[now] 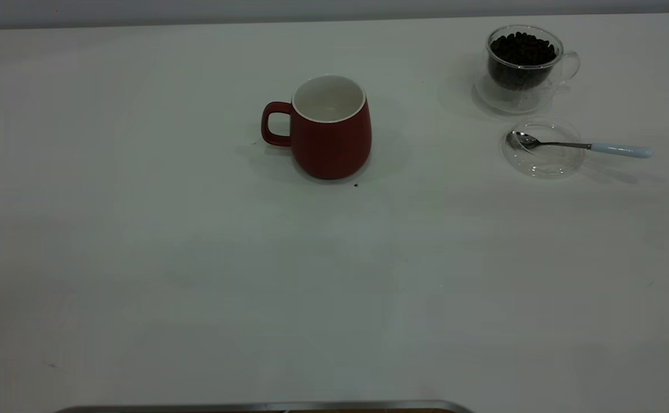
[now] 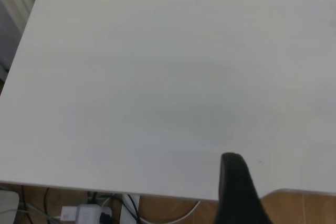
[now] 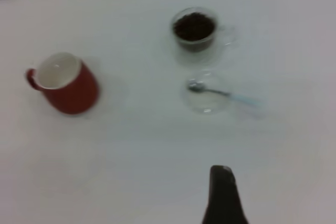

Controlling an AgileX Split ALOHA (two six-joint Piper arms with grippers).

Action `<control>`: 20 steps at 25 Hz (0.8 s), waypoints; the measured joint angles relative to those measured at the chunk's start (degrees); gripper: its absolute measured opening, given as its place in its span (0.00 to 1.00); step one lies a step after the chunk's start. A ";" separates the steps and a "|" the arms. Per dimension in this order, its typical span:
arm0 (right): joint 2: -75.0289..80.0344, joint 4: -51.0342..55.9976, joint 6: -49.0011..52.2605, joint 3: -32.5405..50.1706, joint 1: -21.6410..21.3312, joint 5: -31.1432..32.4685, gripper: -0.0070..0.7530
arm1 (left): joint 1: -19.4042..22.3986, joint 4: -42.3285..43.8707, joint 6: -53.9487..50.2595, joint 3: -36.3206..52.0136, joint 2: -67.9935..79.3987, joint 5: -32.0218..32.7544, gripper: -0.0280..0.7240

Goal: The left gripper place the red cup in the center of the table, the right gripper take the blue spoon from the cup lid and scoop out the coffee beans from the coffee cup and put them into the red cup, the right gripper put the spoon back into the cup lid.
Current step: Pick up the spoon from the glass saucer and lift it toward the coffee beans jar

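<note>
Red cup upright mid-table; blue spoon across cup lid; tool openings unclear.

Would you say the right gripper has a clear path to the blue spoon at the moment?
Probably yes. The blue spoon lies on the cup lid with bare table between it and the right gripper; the coffee cup stands beyond.

Robot test bench in a lab-like room

A bare white desk fills the view; past its 6 o'clock edge, a power strip and loose cables lie on a wooden floor
</note>
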 joint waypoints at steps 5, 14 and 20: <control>18.80 10.78 -5.02 0.00 0.00 -10.20 0.77 | 0.00 0.00 0.00 0.00 0.00 0.00 0.72; 48.12 35.41 -26.58 -3.86 0.00 -20.38 0.77 | 0.00 0.00 0.00 0.00 0.00 0.00 0.72; 59.45 49.55 -39.93 -5.60 -4.87 -19.22 0.77 | 0.00 0.00 0.05 0.00 0.00 0.00 0.72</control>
